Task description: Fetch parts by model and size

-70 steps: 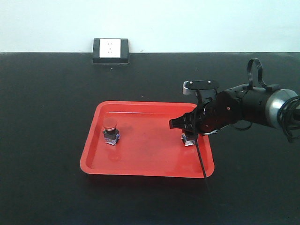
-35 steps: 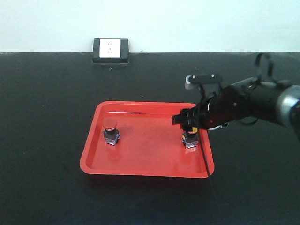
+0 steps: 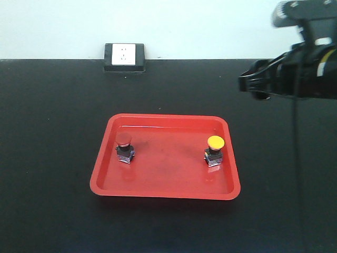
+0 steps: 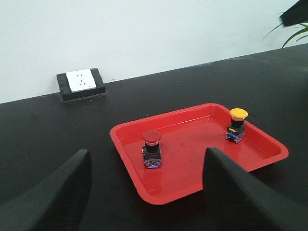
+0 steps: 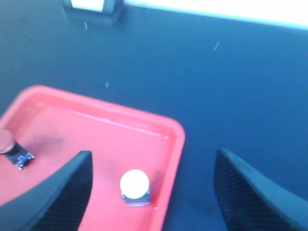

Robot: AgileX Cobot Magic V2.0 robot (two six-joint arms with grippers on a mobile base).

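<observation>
Now lifted to upper right, right gripper [image 3: 258, 87] released, empty. Only left wrist view shows left gripper [image 4: 144, 192], fingers apart. Glossy red tray [image 3: 158, 187]; round-capped yellow switch [image 3: 215, 149], red switch [image 3: 124, 146].

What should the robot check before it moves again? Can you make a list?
1. Yellow-capped switch standing upright in the red tray: ok.
2. Red-capped switch upright in the tray too: ok.
3. Right claw open and empty: ok.
4. Left claw open and empty: ok.
5. Right claw lifted off the tray: ok.
6. Which model or size is wanted next: cannot tell.
</observation>
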